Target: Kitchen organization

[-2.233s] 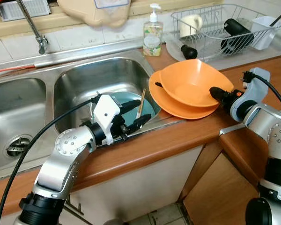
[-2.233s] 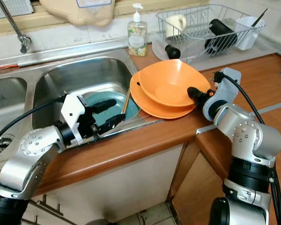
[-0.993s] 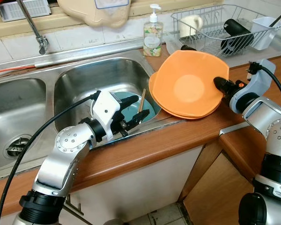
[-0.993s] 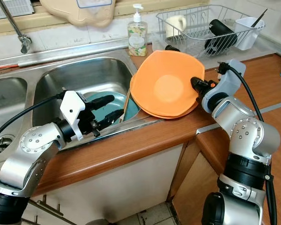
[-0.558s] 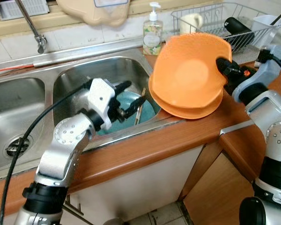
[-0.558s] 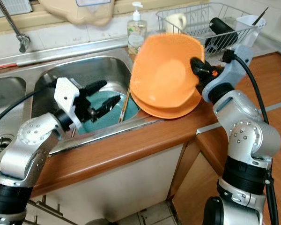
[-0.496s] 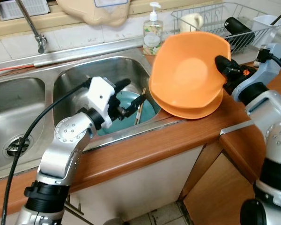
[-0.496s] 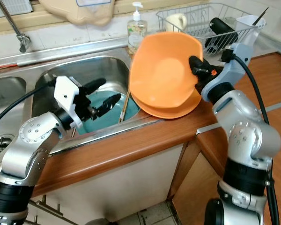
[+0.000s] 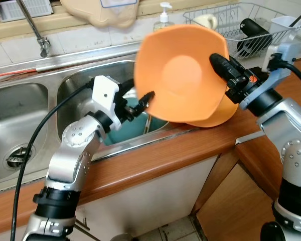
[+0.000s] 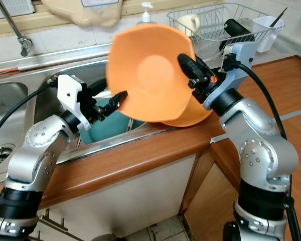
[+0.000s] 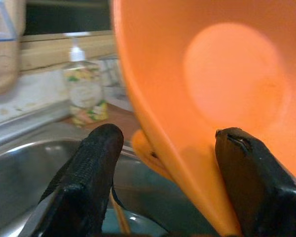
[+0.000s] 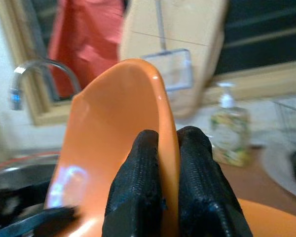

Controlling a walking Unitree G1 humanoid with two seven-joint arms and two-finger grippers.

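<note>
Your left gripper [image 9: 140, 103] is hanging spread wide over the sink [image 9: 80, 83], its fingers straddling the rim of the orange bowl [image 9: 178, 75]. Your right gripper [image 9: 219, 64] is pinching that bowl's far edge, tilting it up above the second bowl [image 9: 223, 111].

Orange bowl [image 9: 178, 75]: smooth plastic with a soft sheen. Sink [image 9: 80, 83]: brushed stainless steel, dully reflective. Tabletop [image 9: 190, 143]: reddish wood-look surface, satin finish. Dish rack [image 9: 231, 25]: thin coated wire. Soap bottle [image 11: 85, 94]: clear glossy plastic. Right end effector [image 12: 160, 187] fingers: black, finely textured matt pads. Arms: brushed silver metal.
</note>
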